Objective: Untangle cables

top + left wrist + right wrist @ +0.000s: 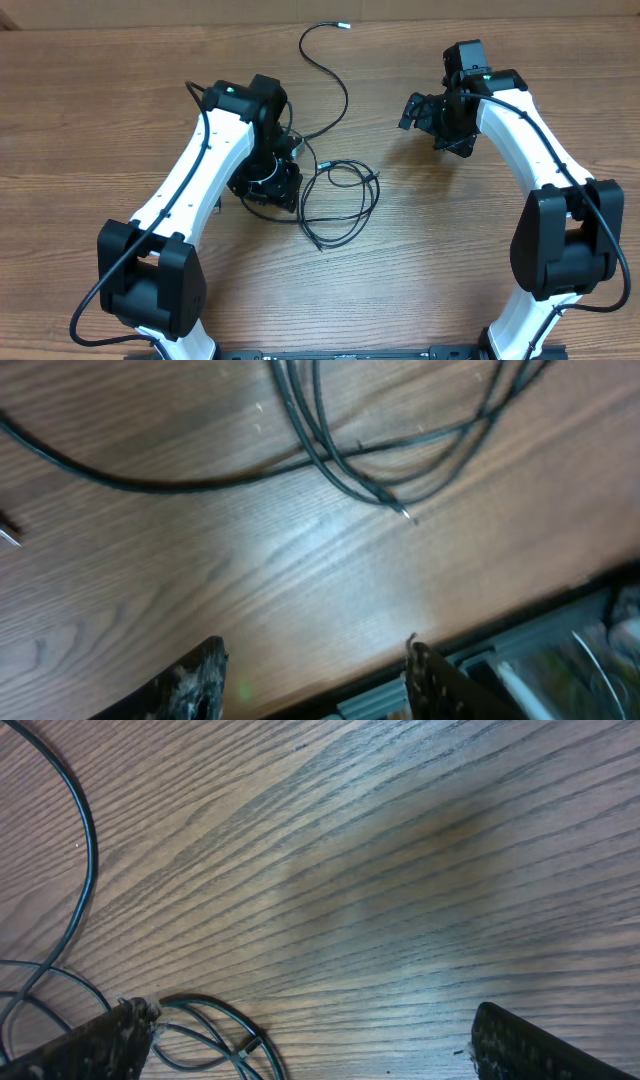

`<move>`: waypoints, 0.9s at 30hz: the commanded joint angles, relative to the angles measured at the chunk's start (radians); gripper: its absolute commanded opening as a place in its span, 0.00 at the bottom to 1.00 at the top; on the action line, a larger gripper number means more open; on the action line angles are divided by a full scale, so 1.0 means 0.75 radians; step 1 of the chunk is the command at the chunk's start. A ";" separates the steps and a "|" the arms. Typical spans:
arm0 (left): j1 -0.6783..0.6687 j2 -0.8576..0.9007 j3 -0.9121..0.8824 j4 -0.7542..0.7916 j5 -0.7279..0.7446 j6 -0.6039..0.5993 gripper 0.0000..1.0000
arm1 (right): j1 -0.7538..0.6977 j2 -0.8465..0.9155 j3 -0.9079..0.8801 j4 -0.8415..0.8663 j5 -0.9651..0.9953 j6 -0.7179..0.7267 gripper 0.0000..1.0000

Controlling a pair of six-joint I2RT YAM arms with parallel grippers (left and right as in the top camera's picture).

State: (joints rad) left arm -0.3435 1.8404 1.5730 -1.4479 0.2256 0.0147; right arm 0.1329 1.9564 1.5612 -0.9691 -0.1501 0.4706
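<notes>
The cables (pixel 340 195) are thin black cords lying in loose overlapping loops at the middle of the wooden table. One strand runs up to a silvery tip (pixel 343 27) at the back. My left gripper (pixel 275 190) sits just left of the loops. In the left wrist view it (pixel 315 665) is open over bare wood with nothing between its fingers, and the cables (pixel 330 455) lie beyond it, ending in a small plug tip (pixel 405 513). My right gripper (pixel 418 112) hovers right of the cables. It (pixel 310 1035) is wide open and empty, with cable loops (pixel 215 1015) beside its left finger (pixel 90 1045).
Thicker black wires run along both white arms (pixel 190 190). The right arm (pixel 540 150) bends along the table's right side. A metal rail (pixel 560 635) marks the table's front edge in the left wrist view.
</notes>
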 commanded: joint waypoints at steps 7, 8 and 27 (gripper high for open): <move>-0.254 -0.018 0.018 0.266 -0.021 -0.082 0.48 | 0.003 -0.005 -0.003 0.005 0.000 0.000 1.00; -0.282 -0.014 0.018 0.288 -0.022 -0.065 0.48 | 0.003 -0.005 -0.003 0.005 0.000 0.000 1.00; -0.390 0.049 -0.185 0.562 -0.002 -0.100 1.00 | 0.003 -0.005 -0.003 0.005 0.000 0.000 1.00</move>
State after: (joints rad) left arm -0.6373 1.8587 1.4773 -1.0515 0.2054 -0.0536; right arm 0.1329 1.9564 1.5612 -0.9691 -0.1501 0.4706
